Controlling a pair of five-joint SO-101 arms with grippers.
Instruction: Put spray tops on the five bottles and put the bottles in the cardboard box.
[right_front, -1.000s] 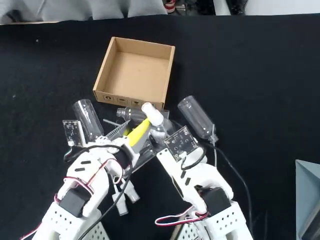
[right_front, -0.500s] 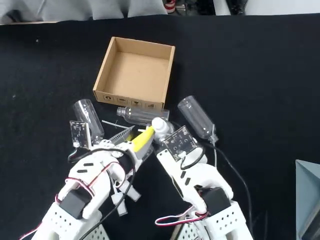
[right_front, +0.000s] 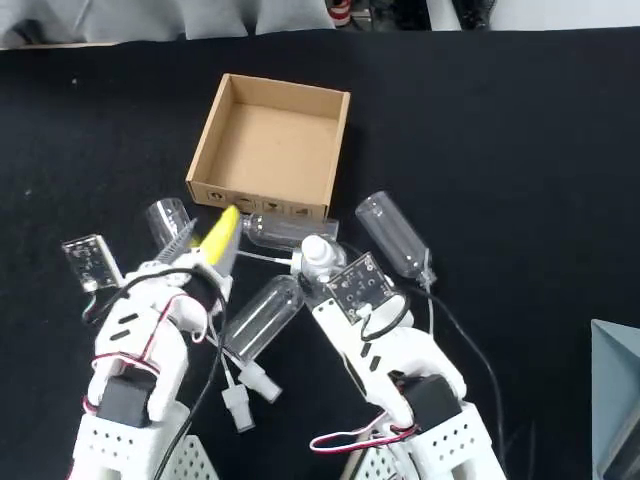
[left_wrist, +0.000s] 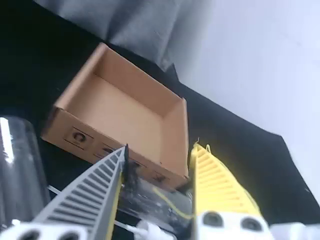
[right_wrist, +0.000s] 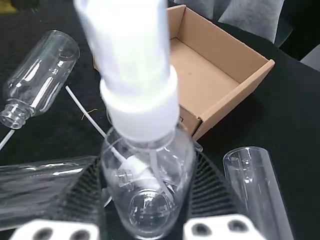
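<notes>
The right claw (right_wrist: 147, 200) is clamped on a clear round plastic bottle (right_wrist: 147, 172), its dark ribbed jaws pressed against both flanks. The bottle stands upright with its long axis vertical. Its white spray top (right_wrist: 132, 75) points up, and a thin dip tube shows through the plastic.

Beside it, the left claw (right_front: 200, 238) hangs partly open with nothing in it. It has one yellow jaw and one grey, both aimed at the open brown cardboard box (right_front: 270, 140) on the black-covered bench (right_front: 520, 150). Small dark printed marks run along the box's front wall, too small to read.

Four more clear bottles lie on their sides around the claws:
- A second bottle (right_front: 290, 231) lies lengthwise just beside the box's front wall, one end hidden behind the yellow jaw.
- A third bottle (right_front: 393, 235) lies diagonally on the outer side of the right arm, its rounded base toward the far side of the bench.
- A fourth bottle (right_front: 260, 318) lies diagonally between the two arms.
- A fifth bottle (right_front: 167, 220) is half covered by the left claw from above. The right wrist view shows its bare open neck pointing away from the box.

A thin white tube (right_front: 265, 258) lies on the bench between the claws. Two loose pale spray tops (right_front: 255, 381) rest near the base of the left arm, their detail hard to make out.
</notes>
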